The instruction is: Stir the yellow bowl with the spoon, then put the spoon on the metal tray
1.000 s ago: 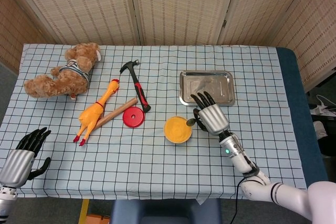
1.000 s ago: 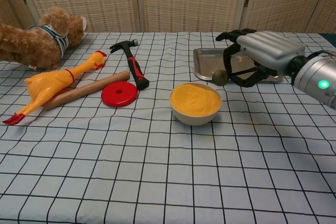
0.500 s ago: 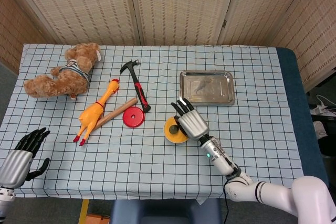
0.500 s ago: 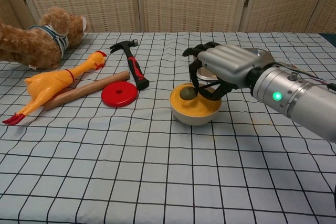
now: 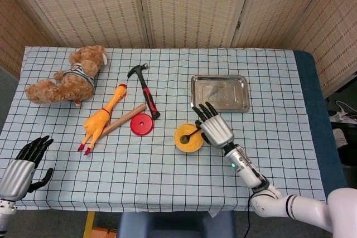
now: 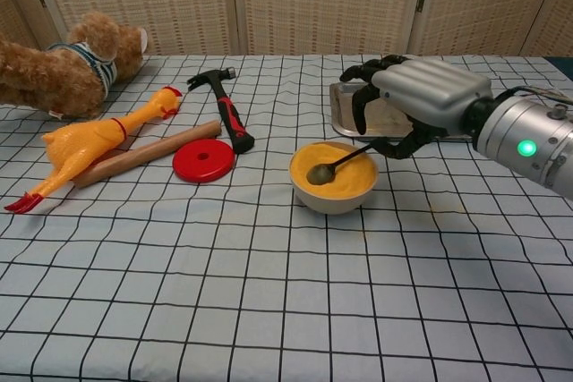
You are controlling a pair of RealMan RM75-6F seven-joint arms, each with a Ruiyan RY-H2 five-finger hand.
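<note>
The checked tablecloth [image 5: 167, 165] carries everything here, and the teddy bear [image 5: 67, 79] lies far off at ten o'clock, no part of this. The right hand [image 6: 416, 105] hangs over the near-right of the scene, near the far end of the spoon's handle but not grasping it. The metal tray [image 5: 220, 93] sits just beyond at one o'clock of the bowl, close enough that the hand's knuckles could clip its rim on a wide sweep. The rubber chicken [image 5: 100, 118], wooden stick [image 5: 122, 119], hammer [image 5: 146, 90] and red disc [image 5: 141, 125] lie at nine o'clock, close together. The left hand [image 5: 25, 163] rests released at the near-left edge, fingers spread, holding nothing. The yellow bowl [image 6: 333, 176] stands centre table, light-looking and unbraced: a hard push of the spoon against its wall would likely slide or tip it. The spoon's bowl rests inside the yellow interior, handle slanting up toward three o'clock. Held so far back, it could twist or slip loose under stirring load, I judge.
</note>
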